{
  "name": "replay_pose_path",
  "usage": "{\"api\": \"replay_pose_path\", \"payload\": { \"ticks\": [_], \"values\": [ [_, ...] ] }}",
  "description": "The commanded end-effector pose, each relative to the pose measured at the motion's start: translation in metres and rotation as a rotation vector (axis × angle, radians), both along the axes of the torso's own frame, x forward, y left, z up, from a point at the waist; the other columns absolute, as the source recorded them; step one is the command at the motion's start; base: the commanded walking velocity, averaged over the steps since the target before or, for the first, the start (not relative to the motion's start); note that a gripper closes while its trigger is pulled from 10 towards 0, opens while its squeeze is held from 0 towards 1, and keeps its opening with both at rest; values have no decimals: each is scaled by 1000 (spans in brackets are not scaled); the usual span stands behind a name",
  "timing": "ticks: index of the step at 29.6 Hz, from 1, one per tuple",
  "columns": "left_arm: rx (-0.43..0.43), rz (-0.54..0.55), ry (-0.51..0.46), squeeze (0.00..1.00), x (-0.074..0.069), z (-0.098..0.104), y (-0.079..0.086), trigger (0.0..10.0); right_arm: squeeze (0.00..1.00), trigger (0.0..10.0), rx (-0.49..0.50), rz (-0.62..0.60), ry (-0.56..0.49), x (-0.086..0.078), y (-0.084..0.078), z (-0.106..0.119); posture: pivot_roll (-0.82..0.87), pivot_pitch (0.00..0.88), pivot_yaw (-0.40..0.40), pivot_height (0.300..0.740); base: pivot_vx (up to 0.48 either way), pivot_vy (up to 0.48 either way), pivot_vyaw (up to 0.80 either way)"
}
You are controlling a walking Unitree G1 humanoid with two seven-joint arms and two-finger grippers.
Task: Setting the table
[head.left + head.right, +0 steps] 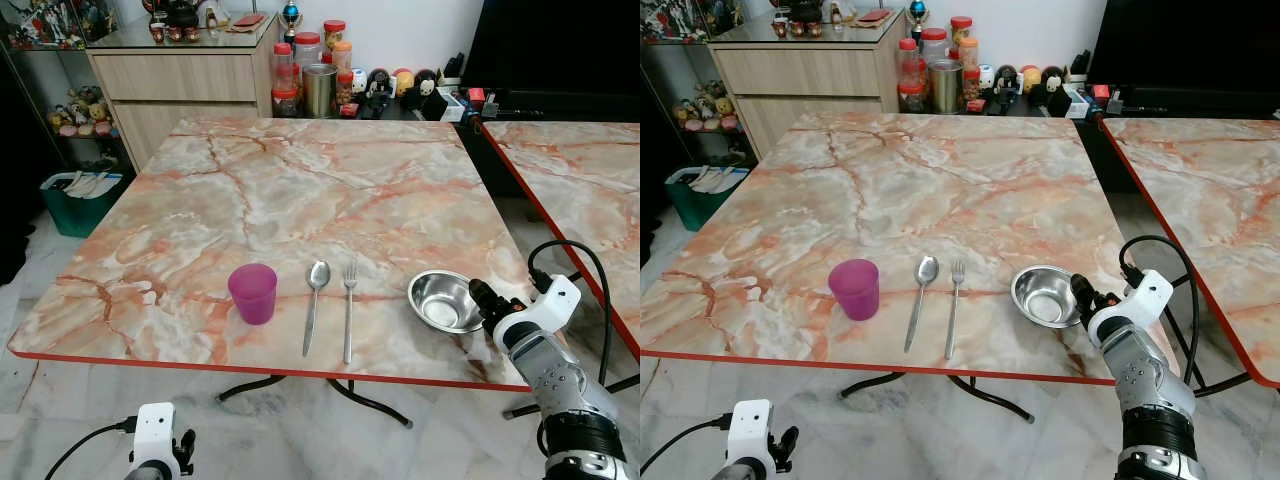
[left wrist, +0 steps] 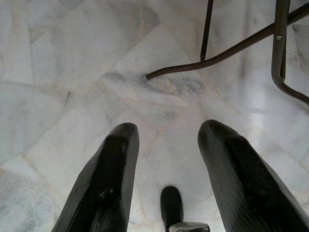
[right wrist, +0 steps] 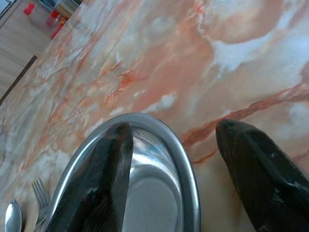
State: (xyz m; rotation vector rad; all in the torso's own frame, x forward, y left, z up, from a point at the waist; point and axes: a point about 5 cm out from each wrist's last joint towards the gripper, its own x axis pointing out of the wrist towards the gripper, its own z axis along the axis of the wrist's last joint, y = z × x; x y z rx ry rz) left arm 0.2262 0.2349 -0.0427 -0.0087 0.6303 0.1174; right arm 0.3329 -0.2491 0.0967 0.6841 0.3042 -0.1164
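Bowl (image 1: 443, 300) sits near the front edge of the tabletop (image 1: 330, 190), at the right end of a row that runs cup (image 1: 252, 293), spoon (image 1: 315, 303), fork (image 1: 349, 307), bowl from the robot's left to its right. The right gripper (image 3: 169, 169) is right at the bowl's right-hand rim, reaching in from the tabletop's front right corner. Seen along its fingers, they stand apart and straddle that rim: one finger (image 3: 104, 179) lies over the inside of the bowl, the other finger (image 3: 253, 169) over bare marble just outside it. So the rim passes between the fingers, and nothing is pinched yet as far as I can see. From the gripper the bowl's middle lies to the robot's left and a little farther in, toward the fork. The bowl is round, so it has no long axis to line up with; what matters is that the wall stays in the gap. The fork and spoon lie with their handles pointing toward the front edge, side by side and apart from the bowl. The left gripper (image 2: 166, 174) hangs low under the front edge with its fingers apart over the floor (image 2: 72, 72), well away from everything on top. The right arm is plainly the nearer one. I'd judge that a close here would catch the rim.
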Motion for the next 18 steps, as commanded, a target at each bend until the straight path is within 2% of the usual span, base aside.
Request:
{"api": "replay_pose_path", "payload": {
  "ticks": [1,18],
  "values": [
    [30,-21,-1,0,2,2,2,10000,0,10000,-6,-7,-17,2,-3,5,-11,79,-19,740,0,0,0],
    [33,-20,0,0,1,2,3,10000,0,10000,6,25,-30,4,0,5,-9,82,-22,740,0,0,0]
  ]
}}
